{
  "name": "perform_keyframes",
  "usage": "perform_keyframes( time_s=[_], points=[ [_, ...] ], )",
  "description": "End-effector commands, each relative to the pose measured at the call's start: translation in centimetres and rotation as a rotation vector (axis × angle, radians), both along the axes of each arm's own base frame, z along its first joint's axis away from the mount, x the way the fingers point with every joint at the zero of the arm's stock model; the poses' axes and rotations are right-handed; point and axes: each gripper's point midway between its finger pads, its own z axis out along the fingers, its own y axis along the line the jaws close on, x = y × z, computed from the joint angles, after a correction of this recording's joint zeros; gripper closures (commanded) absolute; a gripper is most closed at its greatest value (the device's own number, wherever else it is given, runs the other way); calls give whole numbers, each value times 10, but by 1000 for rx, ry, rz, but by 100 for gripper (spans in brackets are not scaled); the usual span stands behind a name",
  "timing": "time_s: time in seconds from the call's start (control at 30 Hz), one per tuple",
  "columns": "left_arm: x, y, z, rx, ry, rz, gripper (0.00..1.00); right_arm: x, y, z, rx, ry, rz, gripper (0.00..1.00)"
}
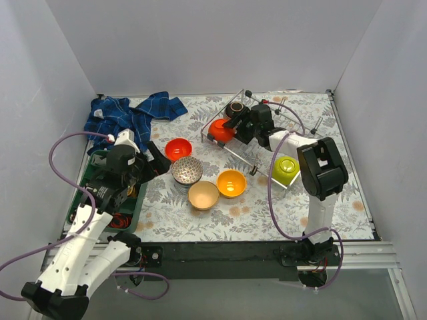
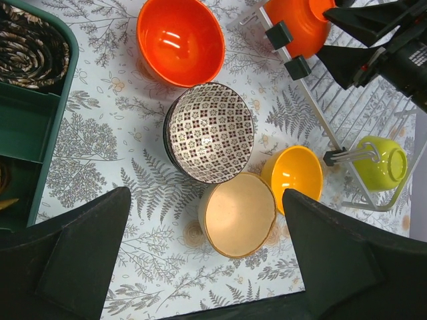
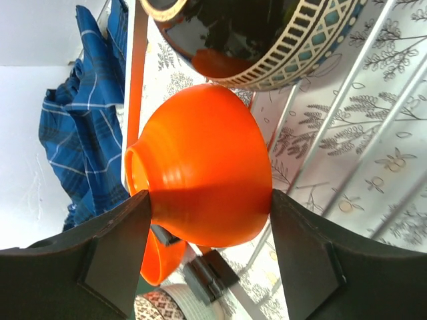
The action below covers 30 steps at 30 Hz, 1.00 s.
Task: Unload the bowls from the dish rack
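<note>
Roughly halfway | four bowls [image 1: 187,170] on table [image 1: 200,220], 8 o'clock of dish rack [image 2: 360,113] | I see dark brown bowl [image 1: 235,110], lime green bowl [image 1: 285,170] racked | right end effector [image 3: 210,197] clamped on racked red-orange bowl [image 3: 200,160] | left end effector [image 2: 205,195] apart.

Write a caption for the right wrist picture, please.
Right hand grips a glossy red-orange round bowl in the silver wire dish rack.

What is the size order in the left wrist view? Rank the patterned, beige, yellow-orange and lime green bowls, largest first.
1. patterned bowl
2. beige bowl
3. yellow-orange bowl
4. lime green bowl, though it sits farther from the camera, so its true size is unsure.
</note>
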Motion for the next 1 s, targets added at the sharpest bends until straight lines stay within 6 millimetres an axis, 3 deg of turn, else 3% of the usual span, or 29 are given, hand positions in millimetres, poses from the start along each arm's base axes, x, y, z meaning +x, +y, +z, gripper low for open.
perform_keyframes(
  time_s=[0.0, 0.27, 0.5, 0.57, 0.77, 0.97],
  points=[
    [4, -2, -2, 2, 10, -8, 2, -8, -7, 33, -34, -82, 27, 69],
    [11, -8, -3, -2, 13, -27, 2, -20, -21, 62, -155, -222, 115, 81],
    [20, -15, -6, -3, 16, -55, 2, -36, -50, 90, -411, -401, 231, 90],
    [23, -18, -7, -7, 17, -66, 2, -40, -62, 87, -527, -436, 276, 90],
    [33, -34, -11, -42, 32, -115, 2, -55, -99, 107, -841, -584, 347, 90],
    [52, -46, -4, -58, 31, -137, 2, -75, -124, 149, -1263, -766, 366, 90]
  ],
)
